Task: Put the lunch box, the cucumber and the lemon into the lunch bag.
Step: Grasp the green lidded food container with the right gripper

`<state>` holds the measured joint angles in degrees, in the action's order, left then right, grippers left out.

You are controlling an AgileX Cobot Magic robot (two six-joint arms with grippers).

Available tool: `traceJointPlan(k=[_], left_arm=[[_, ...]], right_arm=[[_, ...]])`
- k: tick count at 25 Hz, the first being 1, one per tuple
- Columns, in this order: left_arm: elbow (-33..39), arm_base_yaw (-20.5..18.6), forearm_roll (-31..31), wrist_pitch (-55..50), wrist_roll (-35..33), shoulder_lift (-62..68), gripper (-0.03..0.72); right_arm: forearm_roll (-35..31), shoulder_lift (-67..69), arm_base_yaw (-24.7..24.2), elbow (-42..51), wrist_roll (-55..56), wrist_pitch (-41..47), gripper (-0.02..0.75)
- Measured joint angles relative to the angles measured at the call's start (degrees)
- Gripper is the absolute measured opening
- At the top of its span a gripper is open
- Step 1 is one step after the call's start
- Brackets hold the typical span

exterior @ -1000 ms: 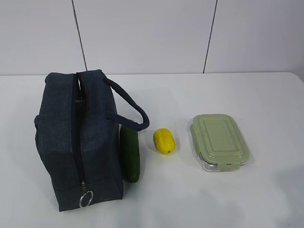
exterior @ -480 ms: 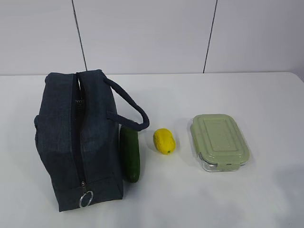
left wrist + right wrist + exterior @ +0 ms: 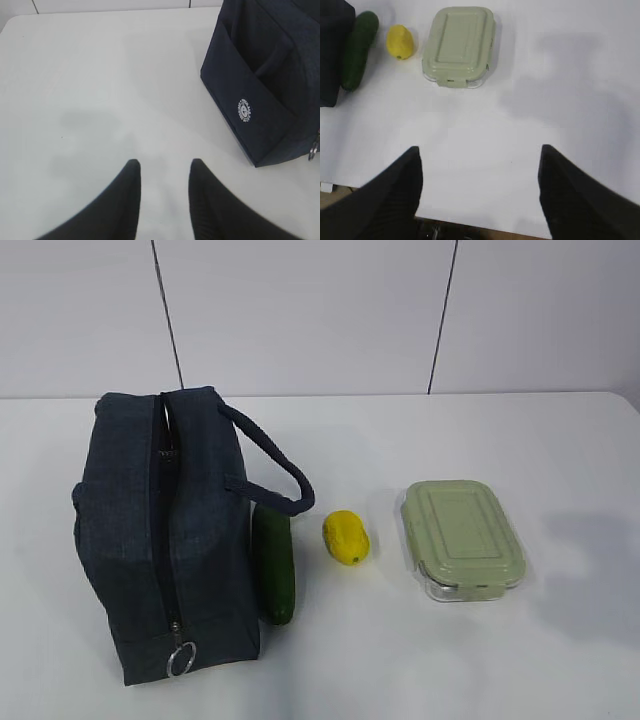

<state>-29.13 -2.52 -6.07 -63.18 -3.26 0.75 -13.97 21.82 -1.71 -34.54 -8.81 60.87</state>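
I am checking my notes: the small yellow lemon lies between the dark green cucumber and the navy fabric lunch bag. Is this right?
Not quite. In the exterior view the small yellow lemon lies between the dark green cucumber and the sage-lidded lunch box; the navy fabric lunch bag stands beyond the cucumber.

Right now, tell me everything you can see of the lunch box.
The lunch box is a flat rectangular container with rounded corners, a clear base and a pale sage-green lid with clips at the ends. It looks like plastic. The lid is on. It lies flat on the white table, right of the lemon, with a gap between them. Nothing touches it.

Matte blk tapered fingers (image 3: 397,192), ribbed pads (image 3: 202,210)
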Motion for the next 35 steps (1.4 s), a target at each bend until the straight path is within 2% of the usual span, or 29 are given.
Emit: traceJointPlan(k=[4,12,16,19,23,26,30,35], left_arm=[[0.0,0.0,0.0,0.0,0.0,0.0,0.234],[0.0,0.0,0.0,0.0,0.0,0.0,0.234],[0.0,0.0,0.0,0.0,0.0,0.0,0.234],[0.0,0.0,0.0,0.0,0.0,0.0,0.234],[0.0,0.0,0.0,0.0,0.0,0.0,0.234],[0.0,0.0,0.0,0.0,0.0,0.0,0.234],[0.0,0.0,0.0,0.0,0.0,0.0,0.234],[0.0,0.0,0.0,0.0,0.0,0.0,0.234]], right_arm=[[-1.3,11.4,0.0,-4.8,-4.0,-0.7,0.540],[-12.4,28.5,0.0,-12.6,-15.8,-1.5,0.545],[-14.5,35.2,-0.4,-14.7,-19.7,-1.7,0.546],[-19.0,39.8,-3.1,-15.8,-24.4,-1.8,0.546],[-31.1,46.1,-9.5,-16.2,-35.5,0.2,0.546],[-36.9,51.3,-13.2,-16.3,-41.7,2.4,0.546],[-40.3,58.9,-15.6,-16.3,-47.8,4.5,0.546],[-42.9,68.4,-15.8,-16.9,-53.8,6.1,0.546]])
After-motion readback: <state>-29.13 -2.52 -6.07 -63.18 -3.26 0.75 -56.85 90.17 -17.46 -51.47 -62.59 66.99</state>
